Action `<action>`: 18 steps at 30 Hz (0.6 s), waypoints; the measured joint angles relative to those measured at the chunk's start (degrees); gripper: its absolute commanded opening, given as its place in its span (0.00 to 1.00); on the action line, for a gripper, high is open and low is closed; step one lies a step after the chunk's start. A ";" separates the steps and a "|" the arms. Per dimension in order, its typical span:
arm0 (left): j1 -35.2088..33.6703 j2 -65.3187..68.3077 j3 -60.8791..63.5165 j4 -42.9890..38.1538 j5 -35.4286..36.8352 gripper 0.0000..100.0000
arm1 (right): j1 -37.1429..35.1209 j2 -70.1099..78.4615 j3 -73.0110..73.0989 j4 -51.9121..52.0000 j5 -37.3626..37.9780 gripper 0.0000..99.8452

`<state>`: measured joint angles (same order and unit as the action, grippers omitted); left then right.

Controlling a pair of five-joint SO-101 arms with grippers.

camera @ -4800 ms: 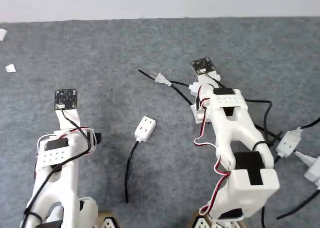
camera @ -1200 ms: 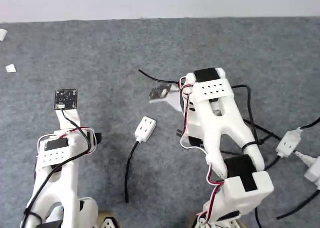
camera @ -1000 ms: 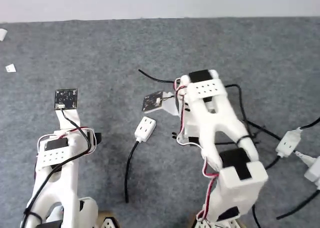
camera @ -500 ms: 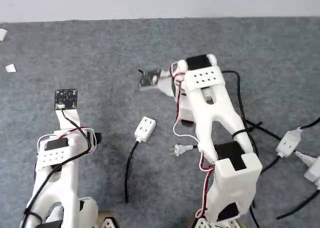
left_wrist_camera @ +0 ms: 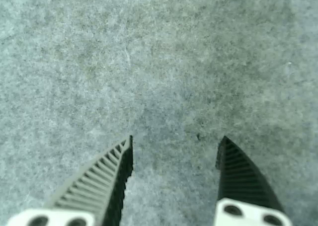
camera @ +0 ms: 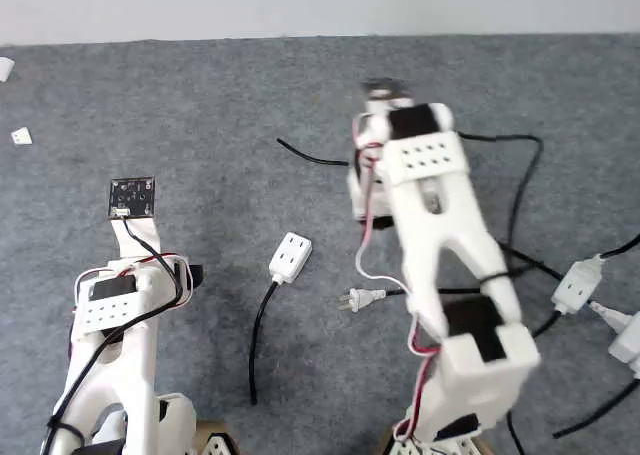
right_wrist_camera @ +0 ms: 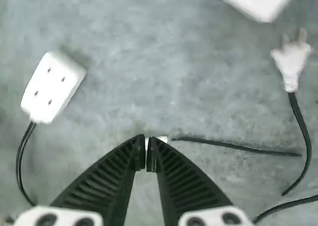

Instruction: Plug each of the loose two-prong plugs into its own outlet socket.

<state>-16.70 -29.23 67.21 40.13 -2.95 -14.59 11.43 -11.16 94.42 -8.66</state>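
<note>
A white outlet socket (camera: 290, 257) (right_wrist_camera: 52, 87) lies on the grey carpet on its black cord. A loose white two-prong plug (camera: 352, 299) (right_wrist_camera: 290, 59) lies just right of it, cord trailing right. My right arm (camera: 430, 225) stretches toward the far centre. Its gripper (right_wrist_camera: 146, 142) is shut well above the carpet. The plug's thin black cable (right_wrist_camera: 223, 144) (camera: 305, 156) lies on the carpet below the fingertips, not pinched. My left arm (camera: 120, 315) stands at the near left, its gripper (left_wrist_camera: 176, 139) open over bare carpet.
More white plug and socket pieces (camera: 578, 285) (camera: 628, 337) with black cords lie at the right edge. A white block (right_wrist_camera: 253, 0) sits beyond the plug in the right wrist view. Small white scraps (camera: 20, 135) rest at the far left.
The plug went from the far centre to beside the socket, let go about half a second ago. My right arm has since swung away and to the right. The left arm has not moved.
</note>
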 measured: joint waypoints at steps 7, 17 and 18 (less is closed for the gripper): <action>0.00 0.00 0.00 0.00 0.00 0.26 | 5.63 -17.23 29.98 -19.96 -12.48 0.01; 0.00 0.00 0.00 -0.35 0.00 0.26 | -6.15 -38.42 67.08 -51.08 -21.36 0.01; 0.00 0.00 0.00 -0.35 0.00 0.26 | -6.42 -39.47 69.36 -53.36 -21.36 0.01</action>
<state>-16.70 -29.23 67.21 39.78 -2.95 -21.01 -28.04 58.20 41.05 -30.02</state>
